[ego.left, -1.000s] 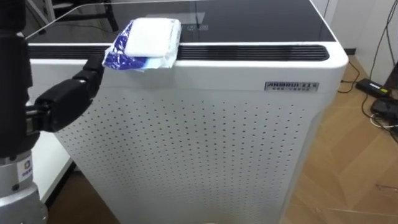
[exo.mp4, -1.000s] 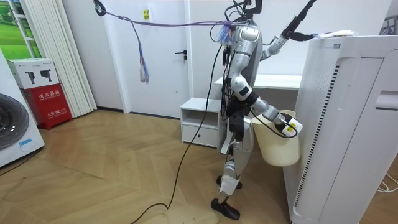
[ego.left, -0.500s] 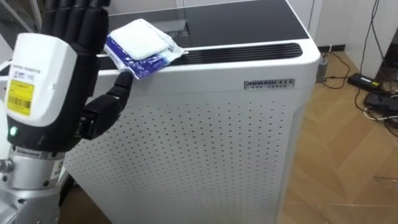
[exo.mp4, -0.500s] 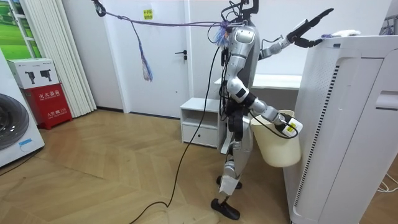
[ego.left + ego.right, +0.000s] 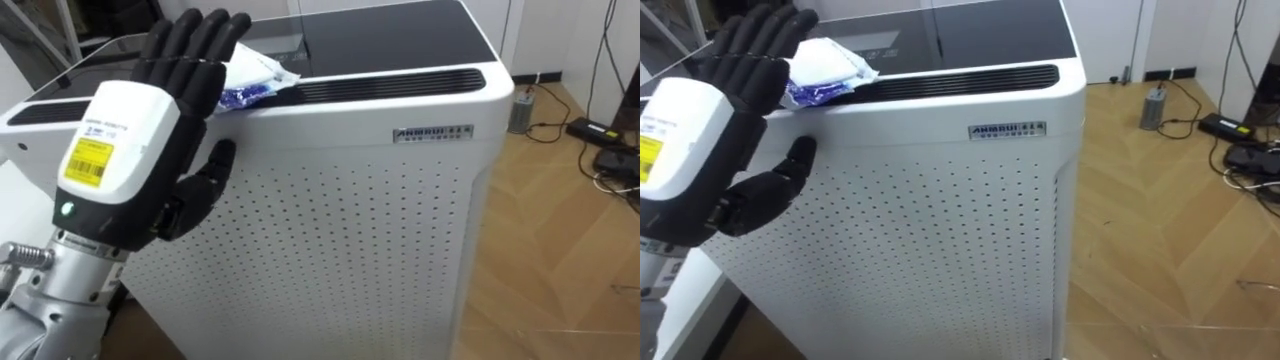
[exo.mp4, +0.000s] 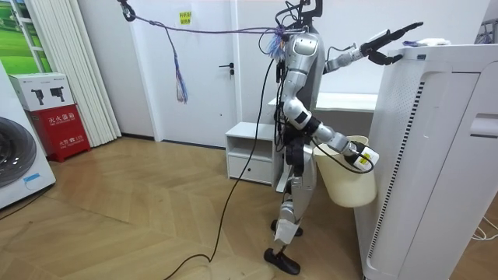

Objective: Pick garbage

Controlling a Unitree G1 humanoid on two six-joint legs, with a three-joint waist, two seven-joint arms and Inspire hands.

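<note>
Your left hand [image 5: 140, 140] is up with its back to the camera, arm stretched forward, fingers straight and together, thumb out to the side, holding nothing. It sits at the top left edge of the white air purifier [image 5: 350, 210]. The garbage packet [image 5: 256, 76] – white, blue wrap – lies on the purifier's top by the vent slot, just past your fingertips; maybe touching, can't tell. In the room view your right hand [image 6: 359, 159] is low at the cream bucket [image 6: 346, 187] – grip can't be made out

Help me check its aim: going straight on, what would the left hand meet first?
Probably the blue-and-white packet on top of the white appliance; the open left hand points right at it, though depth is unclear.
</note>
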